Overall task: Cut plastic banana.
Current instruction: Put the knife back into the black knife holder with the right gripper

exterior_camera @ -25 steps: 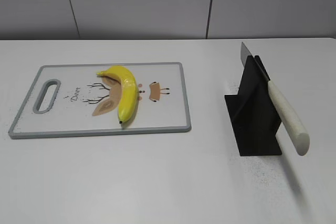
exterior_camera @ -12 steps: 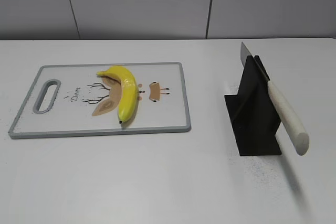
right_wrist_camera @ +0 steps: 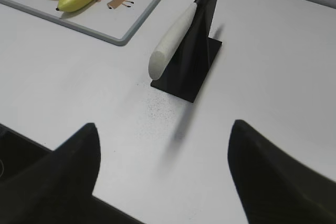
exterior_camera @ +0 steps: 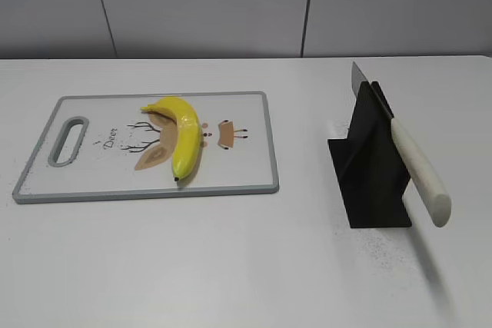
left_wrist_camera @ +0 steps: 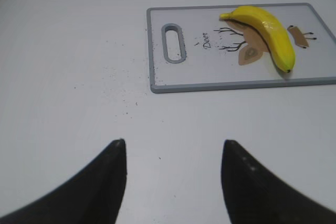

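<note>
In the exterior view, the plastic banana [exterior_camera: 183, 137] lies whole on the cutting board [exterior_camera: 246, 178] at the left of the white tabletop [exterior_camera: 231, 259]. Well apart to the right, the knife [exterior_camera: 411, 167] rests tilted in its black stand [exterior_camera: 369, 170], handle toward the camera.

In the left wrist view, the left gripper [left_wrist_camera: 173, 148] hangs wide apart and empty above bare tabletop, the banana beyond it.

In the right wrist view, the right gripper [right_wrist_camera: 163, 129] is spread wide, empty, short of the knife.

Black, seemingly smooth tapered fingers [left_wrist_camera: 105, 182]
</note>
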Controlling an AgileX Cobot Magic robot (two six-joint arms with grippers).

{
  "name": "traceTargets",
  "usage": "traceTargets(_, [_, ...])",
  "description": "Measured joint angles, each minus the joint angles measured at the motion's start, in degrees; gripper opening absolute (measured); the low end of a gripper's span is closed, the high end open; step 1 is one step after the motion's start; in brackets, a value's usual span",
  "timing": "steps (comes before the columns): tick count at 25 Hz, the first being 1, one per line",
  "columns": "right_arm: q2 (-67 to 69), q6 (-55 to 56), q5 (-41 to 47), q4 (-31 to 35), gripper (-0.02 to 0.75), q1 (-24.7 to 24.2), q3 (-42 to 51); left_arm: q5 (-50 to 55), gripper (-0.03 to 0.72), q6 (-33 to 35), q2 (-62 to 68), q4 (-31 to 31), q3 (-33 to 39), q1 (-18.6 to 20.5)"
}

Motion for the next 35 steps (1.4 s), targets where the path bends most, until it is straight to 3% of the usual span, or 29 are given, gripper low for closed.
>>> traceTargets(5, [-0.39, 0.0, 0.13, 0.0, 0.573, -1.03, 0.0, -0.01, 0.56, 0.0, 0.0, -0.05, 0.0, 0.0])
traceTargets(12, [-0.39, 0.0, 0.18, 0.0, 0.573, -11.89, 0.0, -0.01, 0.56, 0.0, 0.0, -0.05, 0.0, 0.0])
traceTargets(16, [-0.39, 0.0, 0.18, 0.0, 0.573, -15.16, 0.0, -0.01, 0.56, 0.0, 0.0, -0.05, 0.0, 0.0])
traceTargets(35, [-0.39, 0.0, 0.23, 0.0, 0.573, -16.52, 0.0, -0.01, 0.56, 0.0, 0.0, -0.05, 0.0, 0.0])
